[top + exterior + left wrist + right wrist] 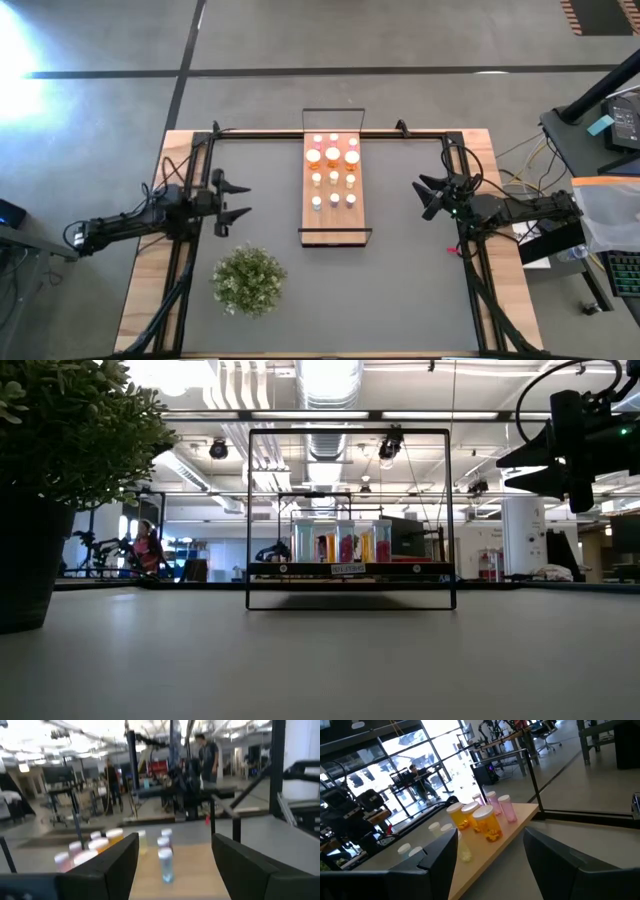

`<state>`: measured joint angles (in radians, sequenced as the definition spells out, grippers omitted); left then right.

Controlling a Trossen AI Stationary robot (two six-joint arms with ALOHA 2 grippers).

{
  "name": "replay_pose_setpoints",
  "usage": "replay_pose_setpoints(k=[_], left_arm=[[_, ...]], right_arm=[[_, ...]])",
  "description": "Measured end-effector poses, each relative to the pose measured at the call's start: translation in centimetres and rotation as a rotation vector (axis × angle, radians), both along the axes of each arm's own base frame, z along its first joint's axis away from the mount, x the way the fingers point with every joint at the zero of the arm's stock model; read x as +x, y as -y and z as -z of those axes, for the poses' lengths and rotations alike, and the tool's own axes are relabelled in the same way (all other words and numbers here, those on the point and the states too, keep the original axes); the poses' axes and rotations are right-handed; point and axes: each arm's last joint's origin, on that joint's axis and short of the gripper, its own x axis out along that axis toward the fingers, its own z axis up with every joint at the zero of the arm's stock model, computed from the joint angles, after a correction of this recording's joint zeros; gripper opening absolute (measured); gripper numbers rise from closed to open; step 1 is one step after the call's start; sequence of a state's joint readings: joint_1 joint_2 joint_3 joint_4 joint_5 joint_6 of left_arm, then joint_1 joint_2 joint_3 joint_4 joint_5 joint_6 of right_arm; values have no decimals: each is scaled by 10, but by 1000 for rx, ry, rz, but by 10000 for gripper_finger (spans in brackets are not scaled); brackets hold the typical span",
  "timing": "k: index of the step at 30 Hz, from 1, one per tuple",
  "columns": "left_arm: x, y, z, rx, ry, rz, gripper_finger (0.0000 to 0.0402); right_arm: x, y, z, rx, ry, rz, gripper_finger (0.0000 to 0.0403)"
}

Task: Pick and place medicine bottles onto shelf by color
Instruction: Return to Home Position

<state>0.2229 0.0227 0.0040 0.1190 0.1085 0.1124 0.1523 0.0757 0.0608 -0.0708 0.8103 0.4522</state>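
The shelf (333,228) is a light-brown board with black wire frames at its ends, lying in the middle of the dark mat. Several medicine bottles (333,155) stand upright on it: pink at the far end, orange (487,825) in front of them, and small white ones (166,865) toward the near end. My left gripper (243,199) hovers open to the left of the shelf, pointing at it. My right gripper (423,198) hovers open to the right of it, also shown at the low view's upper right (525,465). Both hold nothing.
A bushy green plant (248,280) in a dark pot stands on the mat near the front left, close to my left arm. Black frame rails (185,270) run along both sides of the table. People (207,757) stand in the room beyond it.
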Motion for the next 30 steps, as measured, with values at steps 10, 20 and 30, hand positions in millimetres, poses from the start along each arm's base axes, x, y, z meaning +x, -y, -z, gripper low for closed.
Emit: replay_pose_setpoints(k=[10,20,30], left_arm=[[2,0,7,-18,-79,0,235],[4,-1,9,-23,-101,0,235],[4,-1,9,-24,-105,0,235]], right_arm=[[0,0,0,0,0,0,217],[0,0,0,0,0,0,217],[0,0,0,0,0,0,217]])
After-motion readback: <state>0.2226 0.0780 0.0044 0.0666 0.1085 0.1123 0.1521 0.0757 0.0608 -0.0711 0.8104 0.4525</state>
